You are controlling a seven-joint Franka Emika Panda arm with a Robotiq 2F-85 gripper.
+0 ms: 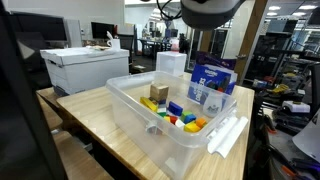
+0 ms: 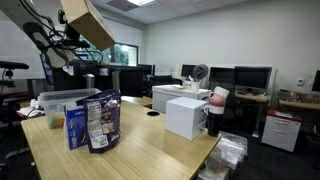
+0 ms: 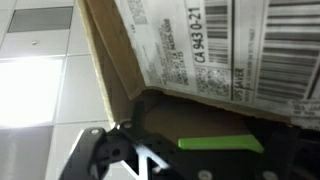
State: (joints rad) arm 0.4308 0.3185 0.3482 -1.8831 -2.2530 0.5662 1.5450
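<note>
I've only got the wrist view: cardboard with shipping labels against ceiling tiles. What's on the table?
Observer: A clear plastic bin stands on the wooden table, with coloured blocks inside it.
Operator: Anything beside the bin?
Observer: A purple bag stands upright on the table right next to it.
Operator: And where is that cardboard?
Observer: It's a cardboard box, high above the table, up by the arm. I cannot tell whether it is held.
</note>
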